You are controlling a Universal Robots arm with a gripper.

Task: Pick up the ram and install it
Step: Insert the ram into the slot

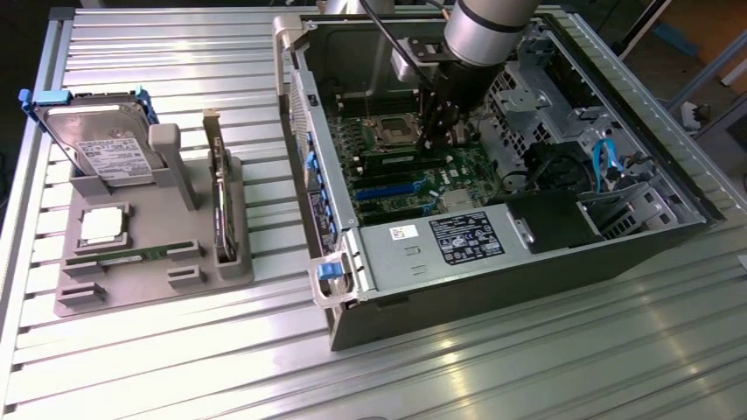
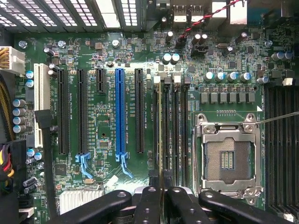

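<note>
1. On the exterior view's left, a grey holder [image 1: 152, 271] carries the hard drive [image 1: 103, 144].
2. Right of it, inside the computer case [image 1: 403, 254], the gripper [image 1: 443, 131] is clamped on the ram [image 2: 160, 135].
3. The ram stands edge-on between its fingers [image 2: 146, 205], along the memory slots [image 2: 175, 135].

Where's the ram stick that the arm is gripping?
In the wrist view the ram sits edge-on in the gripper, along the black memory slots beside the empty processor socket.

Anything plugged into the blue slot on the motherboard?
No: the blue slot is bare along its whole length, with no card standing in it.
</note>
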